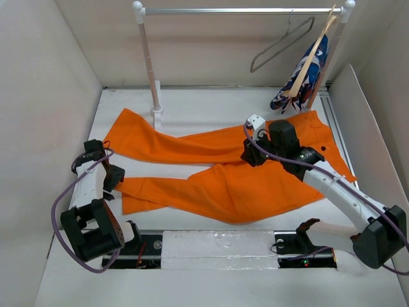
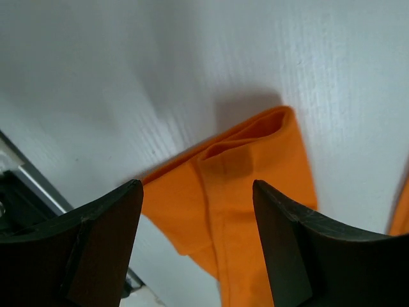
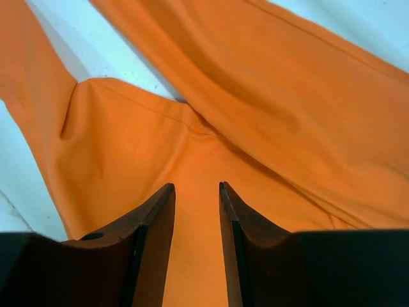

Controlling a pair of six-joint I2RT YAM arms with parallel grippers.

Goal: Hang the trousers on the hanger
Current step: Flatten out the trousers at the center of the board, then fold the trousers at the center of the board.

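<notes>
A white tabletop (image 1: 192,102) sits boxed in by pale walls, with a white-posted metal clothes rail (image 1: 243,10) across the far side. From above, the large bright orange fabric trousers (image 1: 217,185) lie spread flat over the middle, legs reaching left and waistband to the right. The thin grey wire hanger (image 1: 278,45) hangs from the rail's right part, well apart from the trousers. Just beside it a light wooden hanger (image 1: 313,54) carries a blue, white and red patterned garment (image 1: 300,89). The left fingers (image 1: 114,178) hover by the end of the near leg. The right fingers (image 1: 251,153) hover above the cloth where the legs meet.

In the left wrist view, the left fingers (image 2: 131,198) stand wide apart and hold nothing. Between them lies the folded hem of a trouser leg (image 2: 281,147) on the white tabletop (image 2: 192,64).

In the right wrist view, the right fingers (image 3: 165,204) stand close together with a narrow gap, pointing at the trousers (image 3: 287,96) where a seam and folds run together. Orange cloth fills that gap, and none of it is pinched.
</notes>
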